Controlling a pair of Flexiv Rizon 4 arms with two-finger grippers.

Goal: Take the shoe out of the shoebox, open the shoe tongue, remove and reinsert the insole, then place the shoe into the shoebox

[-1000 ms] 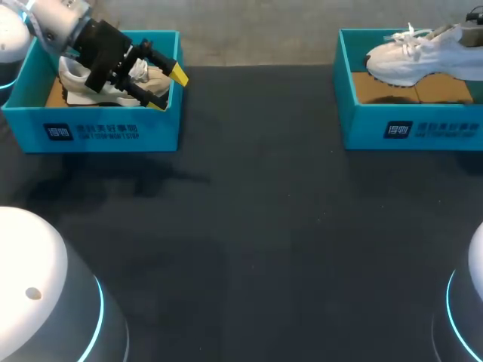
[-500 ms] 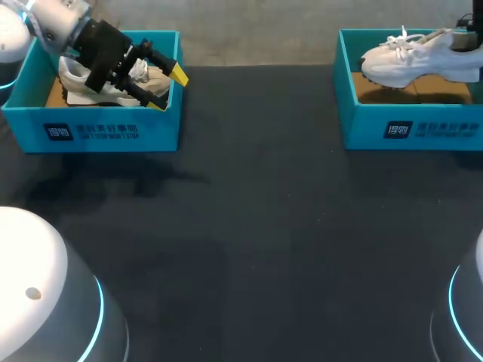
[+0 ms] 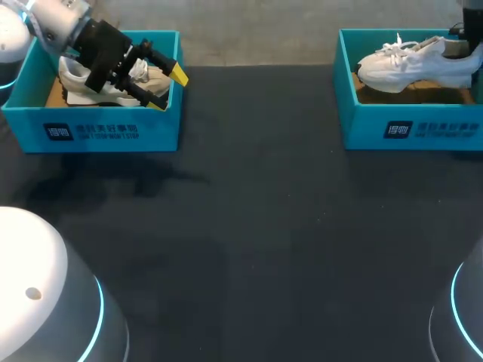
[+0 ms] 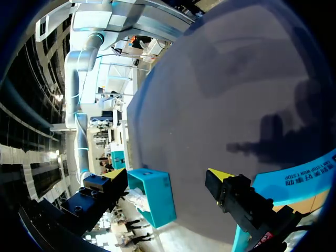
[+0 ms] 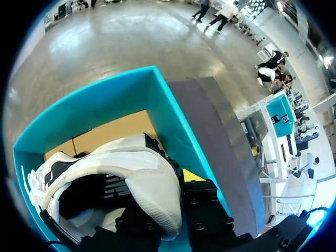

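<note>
Clamped on the heel of the white shoe (image 3: pixel 404 66) with the right gripper (image 3: pixel 459 50): in the right wrist view, one finger down inside the collar, the yellow-tipped one outside against the back of the heel. Held within the right shoebox (image 3: pixel 411 130) near the far right corner of the table (image 3: pixel 256 226), toe toward the table's middle, laces up, a dark shadow under the sole on the cardboard floor. Little slack there: toe close to the box's inner end wall, the opposite teal end wall just beside the outer finger. Spread wide and gripping nothing, the left gripper (image 3: pixel 169 89), hanging over the near right corner of the left shoebox (image 3: pixel 90 132) near the far left corner of the table. One yellow tip just past the rim of the side wall, the other above the front wall. Under the gripper's black body, inside that box, a second shoe (image 3: pixel 75 84), pale and partly hidden. Seen from the left wrist, dark tabletop ahead of the spread fingers and the right shoebox far across it. Between the two boxes and on toward the near edge, a broad stretch of dark tabletop. At the near corners, the left arm's white housing (image 3: pixel 45 294) and the right arm's white housing (image 3: pixel 469 317), each with a blue light ring, well apart from both boxes.
</note>
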